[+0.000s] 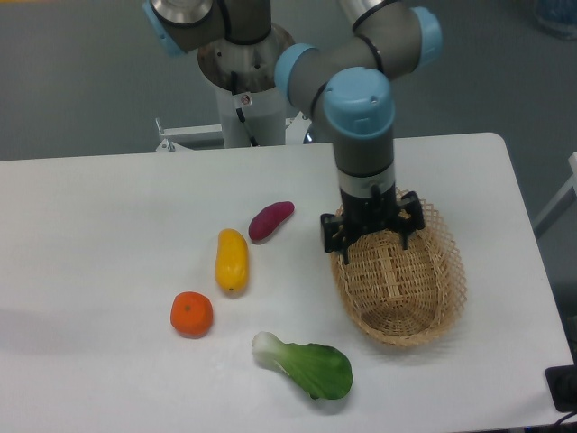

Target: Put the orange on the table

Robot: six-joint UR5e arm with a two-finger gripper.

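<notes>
One orange (pixel 192 313) on table (pixel 90 225)

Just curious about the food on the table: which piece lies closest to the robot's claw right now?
The purple sweet potato. It lies just left of the gripper hovering over the basket; the others lie farther off.

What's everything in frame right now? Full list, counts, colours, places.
Round bright-orange orange: 1, orange, on the table, front left, nothing touching it.
Elongated yellow fruit: 1, yellow, just behind and right of the orange.
Purple-red oblong vegetable: 1, dark magenta, behind the yellow fruit.
Leafy green bok choy: 1, green with white stem, front centre.
Oval woven wicker basket: 1, tan, right side, nothing visible inside.
White rectangular table: 1, white.
UR5e arm: 1, grey and blue, reaching over the basket.
Gripper: 1, black, open, above the basket's rear rim.
</notes>
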